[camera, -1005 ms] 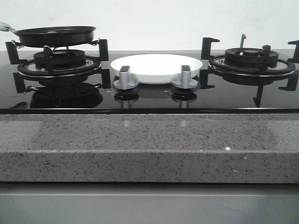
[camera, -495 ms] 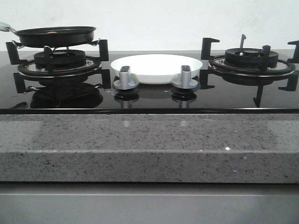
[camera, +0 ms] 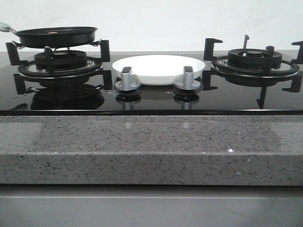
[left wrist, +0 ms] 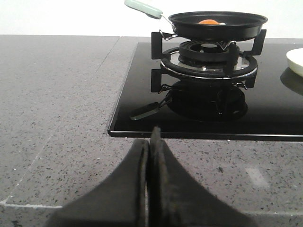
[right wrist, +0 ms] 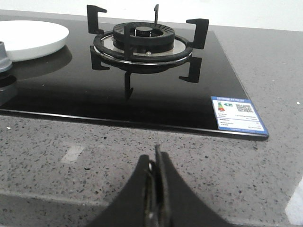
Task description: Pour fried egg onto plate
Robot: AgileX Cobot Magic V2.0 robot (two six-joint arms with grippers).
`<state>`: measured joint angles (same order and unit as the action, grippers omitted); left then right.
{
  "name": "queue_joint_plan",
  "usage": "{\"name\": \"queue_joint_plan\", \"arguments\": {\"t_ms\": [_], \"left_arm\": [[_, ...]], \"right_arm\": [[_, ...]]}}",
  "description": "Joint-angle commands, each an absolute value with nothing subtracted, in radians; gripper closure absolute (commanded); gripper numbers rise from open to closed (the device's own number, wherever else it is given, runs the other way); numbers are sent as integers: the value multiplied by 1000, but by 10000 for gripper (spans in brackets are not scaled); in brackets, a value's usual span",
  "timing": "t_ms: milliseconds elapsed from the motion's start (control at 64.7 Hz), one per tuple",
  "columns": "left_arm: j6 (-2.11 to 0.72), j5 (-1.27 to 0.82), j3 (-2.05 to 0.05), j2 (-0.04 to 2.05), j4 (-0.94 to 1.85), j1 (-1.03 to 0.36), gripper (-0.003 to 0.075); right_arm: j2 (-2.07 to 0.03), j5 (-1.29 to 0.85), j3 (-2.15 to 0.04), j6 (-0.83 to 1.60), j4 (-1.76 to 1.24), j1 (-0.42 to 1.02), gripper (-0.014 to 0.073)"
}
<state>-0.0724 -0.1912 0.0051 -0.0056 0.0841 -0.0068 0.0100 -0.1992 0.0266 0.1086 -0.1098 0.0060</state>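
A black frying pan (camera: 56, 36) rests on the left burner grate, its pale green handle (left wrist: 143, 7) pointing away to the left. Only a sliver of the fried egg (left wrist: 209, 21), an orange patch with a bit of white, shows over the pan's rim. The white plate (camera: 158, 68) sits on the glass hob between the two burners, behind two silver knobs. My left gripper (left wrist: 150, 142) is shut and empty over the granite counter, short of the hob's front edge. My right gripper (right wrist: 155, 158) is likewise shut and empty in front of the right burner. Neither gripper shows in the front view.
The right burner (camera: 255, 61) with its black grate stands bare. Two silver knobs (camera: 127, 79) (camera: 188, 79) rise in front of the plate. A blue energy label (right wrist: 238, 115) lies at the hob's front right corner. Speckled grey counter (camera: 151, 142) surrounds the hob.
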Motion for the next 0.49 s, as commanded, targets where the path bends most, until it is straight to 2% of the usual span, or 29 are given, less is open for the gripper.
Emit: {"name": "queue_joint_plan", "arguments": {"t_ms": [0, 263, 479], "left_arm": [[-65, -91, 11, -25, 95, -7, 739], [-65, 87, -19, -22, 154, -7, 740], [-65, -121, -248, 94, 191, -7, 740]], "right_arm": [[30, -114, 23, 113, -114, -2, 662], [29, -58, -11, 113, -114, -2, 662], [-13, -206, -197, 113, -113, -2, 661]]}}
